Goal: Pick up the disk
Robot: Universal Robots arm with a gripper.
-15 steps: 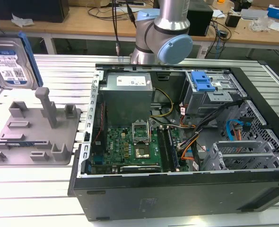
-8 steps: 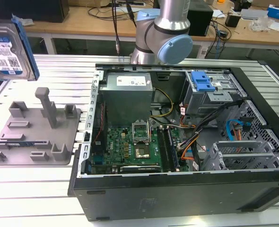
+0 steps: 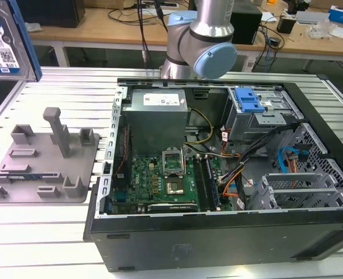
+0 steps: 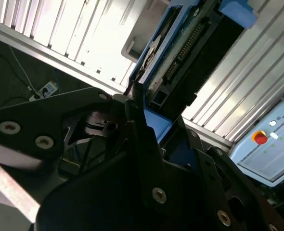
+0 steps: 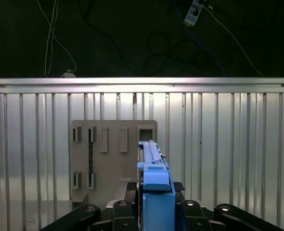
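Both wrist views show the pincer [image 5: 154, 211] clamped on the disk [image 5: 154, 185] by its blue rails, edge-on, its long axis running straight out from the jaws, held high over the tray [image 5: 110, 161] on the tabletop [image 5: 228, 159].

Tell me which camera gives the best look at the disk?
The exterior view: the disk shows its labelled face, raised at that view's upper left. In both wrist views it is edge-on, its blue rail in the pincer.

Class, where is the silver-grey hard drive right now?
The silver-grey hard drive sits at the exterior view's upper left, lifted above the grey plastic fixture tray, clamped in the end effector.
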